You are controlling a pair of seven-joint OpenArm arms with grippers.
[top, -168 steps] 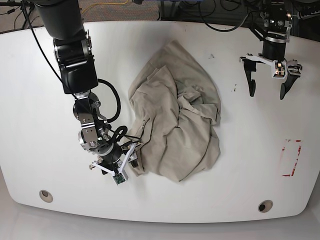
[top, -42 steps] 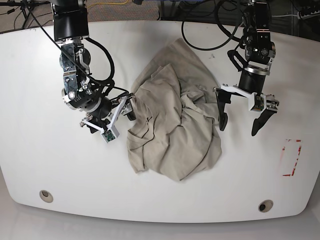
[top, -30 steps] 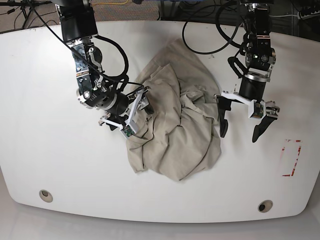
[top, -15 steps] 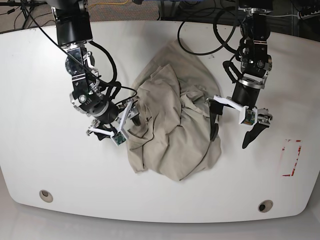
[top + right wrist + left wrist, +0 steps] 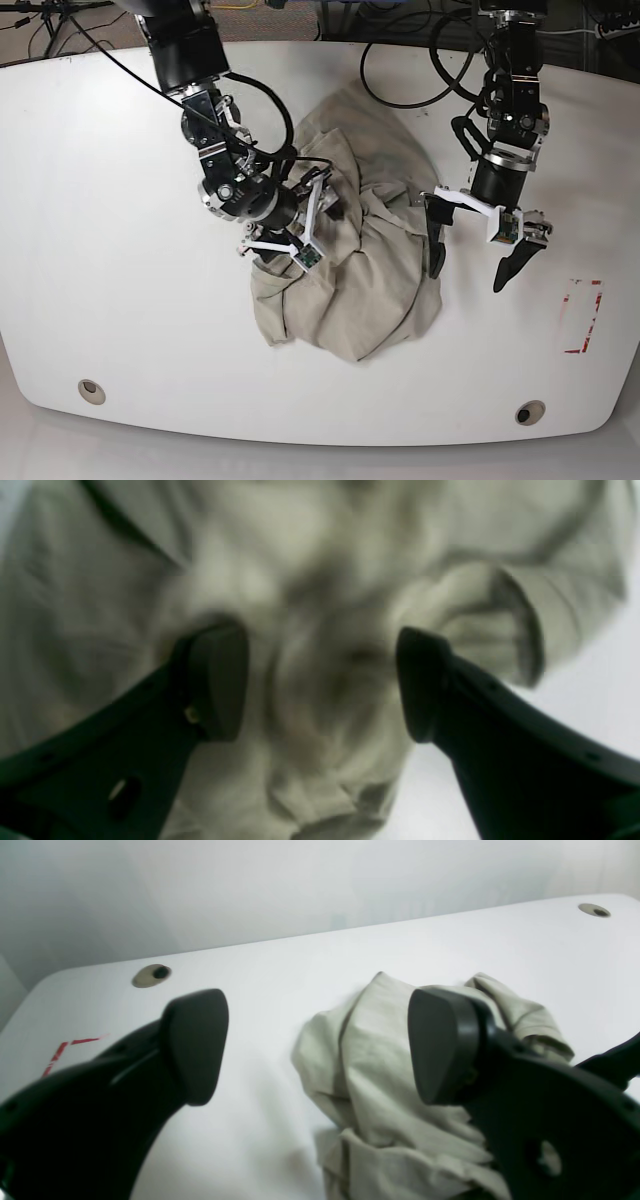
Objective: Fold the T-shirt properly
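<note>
progress: barely started, T-shirt (image 5: 350, 250) just a crumpled heap, every fold left | right gripper (image 5: 290, 225) spread wide right over its rumpled middle, holding nothing | left gripper (image 5: 470, 262) wide open too, shirt edge beside it

White rounded bench (image 5: 90, 300): two round grommet holes (image 5: 92, 391) near the front edge; red tape marking (image 5: 583, 316) at right.

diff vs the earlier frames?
Right gripper swung from the shirt's near-left edge up onto the T-shirt, jaws open over bunched cloth, nothing held. Left gripper came in from the far corner to the shirt's right edge, open. Shirt's left side got dragged and bunched; it stays crumpled. Table unchanged.
</note>
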